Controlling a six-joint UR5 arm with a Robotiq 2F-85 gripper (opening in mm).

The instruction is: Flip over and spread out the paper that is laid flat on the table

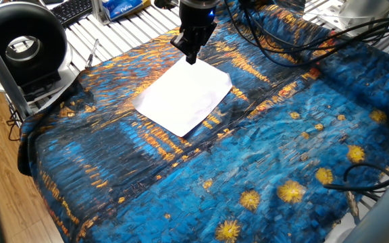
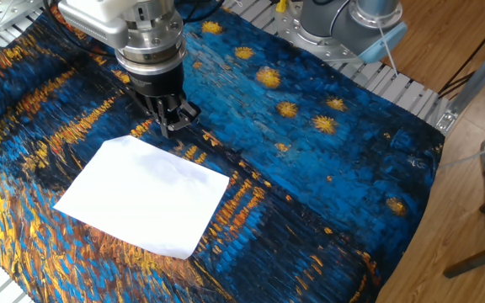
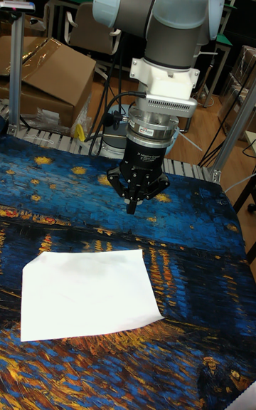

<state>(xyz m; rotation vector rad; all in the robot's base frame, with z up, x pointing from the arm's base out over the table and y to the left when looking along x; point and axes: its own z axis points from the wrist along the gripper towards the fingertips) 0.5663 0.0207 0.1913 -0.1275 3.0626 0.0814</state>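
Note:
The paper point(image 1: 184, 96) is a plain white sheet lying flat on the table point(image 1: 282, 135), which is draped in blue cloth with orange streaks and yellow stars. My gripper point(image 1: 192, 59) hangs point down well above the cloth, beside the sheet's far edge, with its fingers pressed together and nothing between them. From the other side, the gripper point(image 2: 168, 130) stands close beyond the paper point(image 2: 146, 196), near its upper corner. In the tall view the gripper point(image 3: 131, 208) hovers above the cloth behind the paper point(image 3: 89, 292), apart from it.
A round black device point(image 1: 22, 47) and a keyboard point(image 1: 73, 10) sit off the cloth at the far left. Black cables point(image 1: 282, 34) run over the cloth's back edge. The arm's base point(image 2: 343, 25) stands at the table's far side. A cardboard box point(image 3: 43, 75) lies behind.

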